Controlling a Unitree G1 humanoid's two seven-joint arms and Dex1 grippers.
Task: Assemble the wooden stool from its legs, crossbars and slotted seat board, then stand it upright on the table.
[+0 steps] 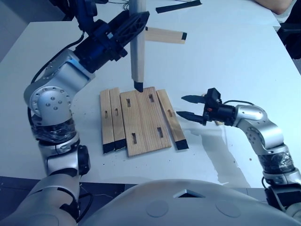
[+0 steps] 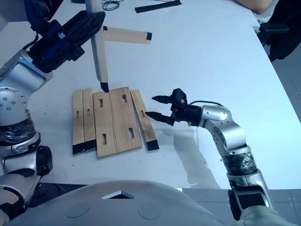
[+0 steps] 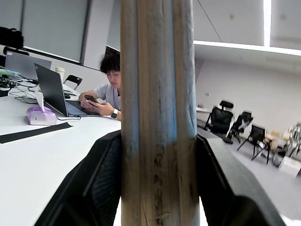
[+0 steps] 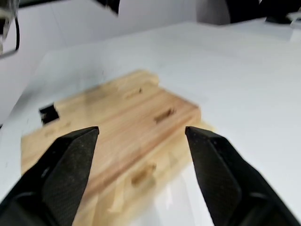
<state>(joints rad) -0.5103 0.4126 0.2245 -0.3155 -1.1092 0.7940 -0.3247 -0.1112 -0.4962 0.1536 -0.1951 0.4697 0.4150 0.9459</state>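
Left eye view: we held a leg (image 1: 138, 61) upright in the left hand (image 1: 140, 21), tip at the seat (image 1: 143, 120) edge, likely for slotting; right hand (image 1: 180, 106) gaped empty nearby.

1. The upper end of the upright leg (image 1: 137, 52) in my left jaws is cut off by the top edge of both head views.
2. From my left wrist, both its ends run out of frame, and it hides the jaws' inner faces.
3. From my right wrist, the seat board (image 4: 122, 117) is blurred. Its slots are smears, and my right jaws cover one near corner.
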